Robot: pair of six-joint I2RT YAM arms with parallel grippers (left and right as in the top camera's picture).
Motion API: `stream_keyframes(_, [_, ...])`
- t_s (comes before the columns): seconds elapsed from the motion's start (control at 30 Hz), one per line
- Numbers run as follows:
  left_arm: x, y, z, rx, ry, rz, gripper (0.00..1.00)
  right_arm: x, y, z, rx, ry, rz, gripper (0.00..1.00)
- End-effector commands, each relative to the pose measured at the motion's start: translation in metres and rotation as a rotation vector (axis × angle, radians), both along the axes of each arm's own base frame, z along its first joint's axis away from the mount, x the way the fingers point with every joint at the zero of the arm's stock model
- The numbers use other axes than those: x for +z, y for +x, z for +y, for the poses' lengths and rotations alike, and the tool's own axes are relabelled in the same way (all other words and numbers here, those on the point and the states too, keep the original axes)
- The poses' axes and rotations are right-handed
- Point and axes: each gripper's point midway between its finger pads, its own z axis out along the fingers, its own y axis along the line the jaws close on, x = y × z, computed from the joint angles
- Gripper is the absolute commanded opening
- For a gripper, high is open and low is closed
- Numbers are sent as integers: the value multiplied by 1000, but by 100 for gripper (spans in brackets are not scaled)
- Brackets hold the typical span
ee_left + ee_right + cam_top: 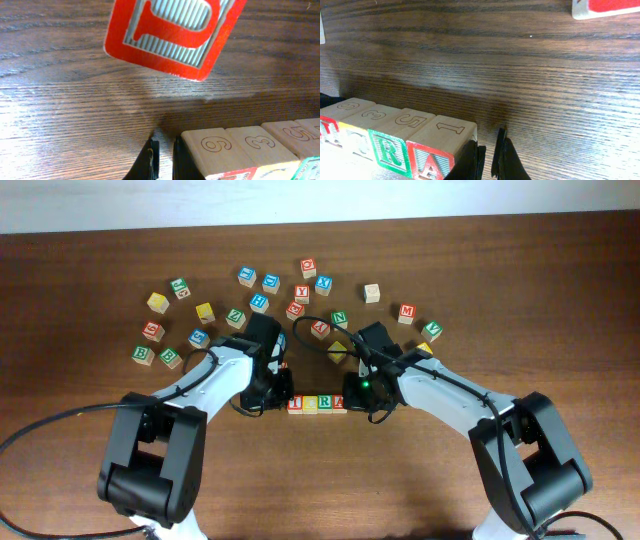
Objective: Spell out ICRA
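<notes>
Between left claw (pixel 162 159) and right claw (pixel 488 155), ICRA row (pixel 317 404) sits edge-to-edge.

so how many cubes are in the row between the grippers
4, side by side: red I nearest the left gripper, yellow C, green R, red A nearest the right gripper.

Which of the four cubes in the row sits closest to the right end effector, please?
The red A cube, at the row's end: it lies right beside the right end effector, with the green R cube next along.
</notes>
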Motion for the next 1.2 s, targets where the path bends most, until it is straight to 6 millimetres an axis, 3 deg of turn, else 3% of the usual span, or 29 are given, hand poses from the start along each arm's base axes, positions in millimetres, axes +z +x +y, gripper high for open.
stream_keyframes(0.0, [-2, -5, -4, -20, -19, 16, 4, -8, -4, -1, 2, -25, 13, 4])
stream_keyframes(0.3, [-2, -5, -4, -21, -21, 17, 4, -9, -1, -5, -7, -52, -3, 4])
stream_keyframes(0.47, [-3, -11, -17, -65, -13, 14, 4, -10, -1, -6, -8, -53, -2, 4])
stream_keyframes(0.8, [-4, -7, -14, -63, 8, -5, 6, -12, -10, -11, -7, -75, 38, 4])
stream_keyframes(1.17, [-4, -10, -13, -63, 12, 6, 5, -12, -4, -13, -14, -89, 10, 6])
